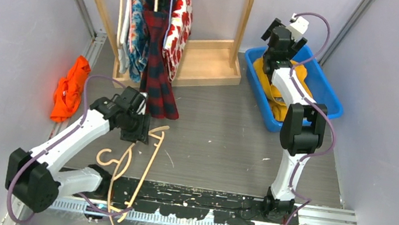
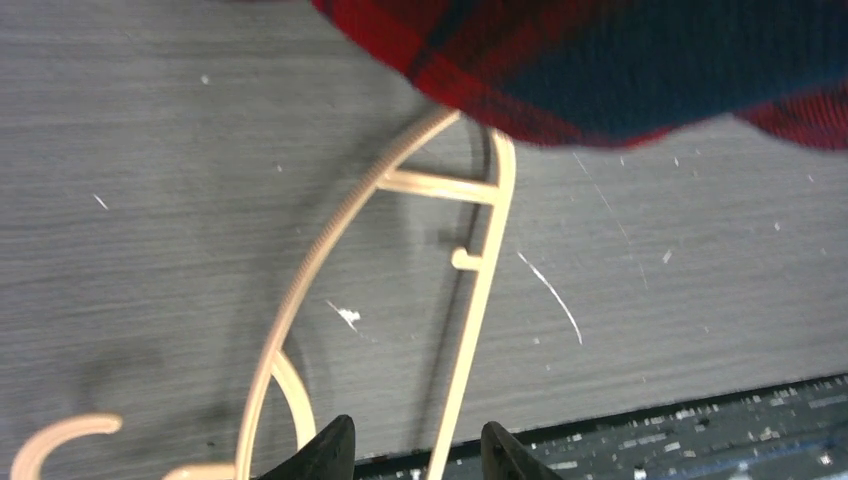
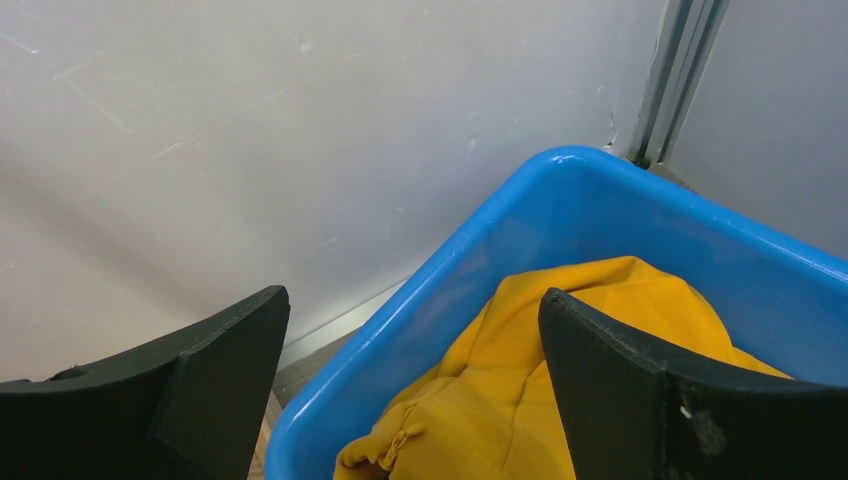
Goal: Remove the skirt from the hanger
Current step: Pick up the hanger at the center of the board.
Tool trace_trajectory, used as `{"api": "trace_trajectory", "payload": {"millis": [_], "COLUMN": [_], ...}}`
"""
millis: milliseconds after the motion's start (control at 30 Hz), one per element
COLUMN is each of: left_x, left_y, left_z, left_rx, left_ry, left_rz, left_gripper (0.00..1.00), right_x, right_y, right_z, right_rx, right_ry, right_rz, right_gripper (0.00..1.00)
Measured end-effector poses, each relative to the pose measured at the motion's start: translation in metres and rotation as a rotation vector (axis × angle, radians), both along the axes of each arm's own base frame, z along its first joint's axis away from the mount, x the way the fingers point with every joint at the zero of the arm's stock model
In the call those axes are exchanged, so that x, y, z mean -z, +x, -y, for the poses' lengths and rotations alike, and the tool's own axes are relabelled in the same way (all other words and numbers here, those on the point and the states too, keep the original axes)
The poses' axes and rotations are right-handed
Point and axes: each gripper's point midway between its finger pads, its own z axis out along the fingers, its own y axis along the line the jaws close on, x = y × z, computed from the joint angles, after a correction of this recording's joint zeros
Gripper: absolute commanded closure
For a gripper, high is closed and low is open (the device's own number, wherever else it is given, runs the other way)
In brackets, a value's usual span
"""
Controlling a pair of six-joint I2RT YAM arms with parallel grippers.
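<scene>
Hovering at two o'clock, the right gripper (image 1: 280,44) is above the blue plastic bin (image 1: 328,98) that contains the mustard-yellow fabric garment (image 1: 270,93). Left wrist: the left gripper's (image 2: 418,455) half-parted jaws straddle the beige plastic hanger's (image 2: 475,300) bar, unclenched. Right wrist: jaws spread wide, empty.

Floor (image 1: 223,139) between the arms open. Hanger (image 1: 149,161) lies at left gripper (image 2: 415,445), skirt (image 1: 158,77) hem just behind, rack (image 1: 210,64) beyond. Bin (image 1: 329,95) under right gripper (image 3: 412,298), wall close.

Overhead rear view, two close wrist views
</scene>
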Motion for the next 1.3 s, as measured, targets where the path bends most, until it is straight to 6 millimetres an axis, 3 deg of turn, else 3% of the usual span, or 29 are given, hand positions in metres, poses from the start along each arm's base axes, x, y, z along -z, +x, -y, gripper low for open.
{"api": "trace_trajectory", "payload": {"millis": [233, 533, 800, 1300], "left_x": [0.02, 0.062, 0.077, 0.093], "left_y": [0.032, 0.03, 0.039, 0.047], "left_z": [-0.011, -0.022, -0.022, -0.023], "left_rx": [-0.081, -0.143, -0.125, -0.066], "left_ry": [0.059, 0.075, 0.087, 0.125], "left_rz": [0.08, 0.023, 0.005, -0.034], "left_gripper": [0.48, 0.48, 0.43, 0.43], "right_x": [0.001, 0.003, 0.004, 0.006], "right_y": [0.0, 0.0, -0.001, -0.001], "right_z": [0.01, 0.013, 0.014, 0.024], "right_rx": [0.019, 0.024, 0.025, 0.043], "right_ry": [0.021, 0.024, 0.024, 0.035], "right_rz": [0.005, 0.002, -0.006, -0.006], "right_gripper": [0.0, 0.0, 0.0, 0.0]}}
